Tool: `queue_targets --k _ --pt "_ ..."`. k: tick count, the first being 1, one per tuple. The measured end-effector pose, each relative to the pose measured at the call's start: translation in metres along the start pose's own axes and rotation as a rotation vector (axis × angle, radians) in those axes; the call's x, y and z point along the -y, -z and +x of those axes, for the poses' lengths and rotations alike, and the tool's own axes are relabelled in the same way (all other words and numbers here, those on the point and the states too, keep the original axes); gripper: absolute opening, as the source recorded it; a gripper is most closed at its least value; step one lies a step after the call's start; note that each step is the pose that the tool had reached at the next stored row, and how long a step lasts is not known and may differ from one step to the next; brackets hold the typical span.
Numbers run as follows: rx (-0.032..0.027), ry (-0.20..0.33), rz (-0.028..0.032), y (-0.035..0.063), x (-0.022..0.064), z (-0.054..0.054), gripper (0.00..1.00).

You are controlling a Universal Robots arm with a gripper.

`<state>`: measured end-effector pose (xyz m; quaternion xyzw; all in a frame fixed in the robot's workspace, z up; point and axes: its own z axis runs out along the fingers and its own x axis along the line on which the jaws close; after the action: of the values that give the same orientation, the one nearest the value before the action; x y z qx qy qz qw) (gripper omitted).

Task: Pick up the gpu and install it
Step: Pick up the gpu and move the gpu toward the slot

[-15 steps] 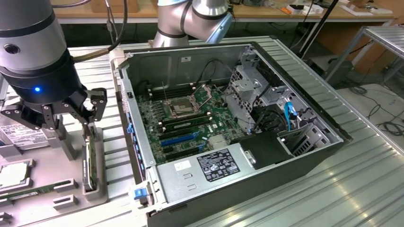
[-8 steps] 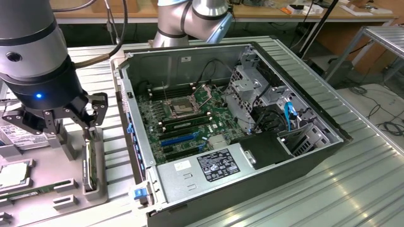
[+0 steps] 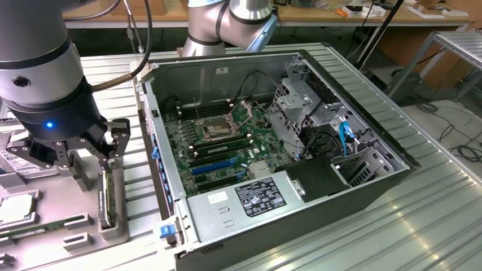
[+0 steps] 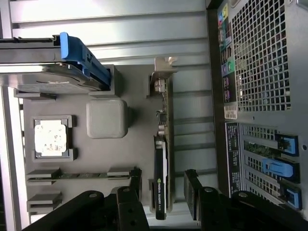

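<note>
Gripper (image 3: 96, 162) (image 4: 162, 191): your jaws stand partly open and hold nothing.
Gpu (image 3: 105, 200) (image 4: 161, 144): on edge in the grey holder (image 4: 137, 144), between your fingertips, gaps either side.
Computer case (image 3: 226, 70): open, beside the holder, on the exterior view's right.

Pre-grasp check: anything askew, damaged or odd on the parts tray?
Nothing stands out. The gpu stands on edge, straight in its slot on the tray, with the open gripper over it. The processor chip lies flat in its pocket and the memory stick stands on edge in its holders.
</note>
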<state>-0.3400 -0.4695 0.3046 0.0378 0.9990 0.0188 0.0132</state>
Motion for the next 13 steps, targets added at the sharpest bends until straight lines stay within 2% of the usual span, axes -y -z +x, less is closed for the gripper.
queue_targets --k 8,13 --pt "-0.0001 0.0 0.0002 -0.0065 0.0028 0.0 0.48" --pt "0.0001 -0.001 0.0 -0.0161 0.0035 0.001 0.48"
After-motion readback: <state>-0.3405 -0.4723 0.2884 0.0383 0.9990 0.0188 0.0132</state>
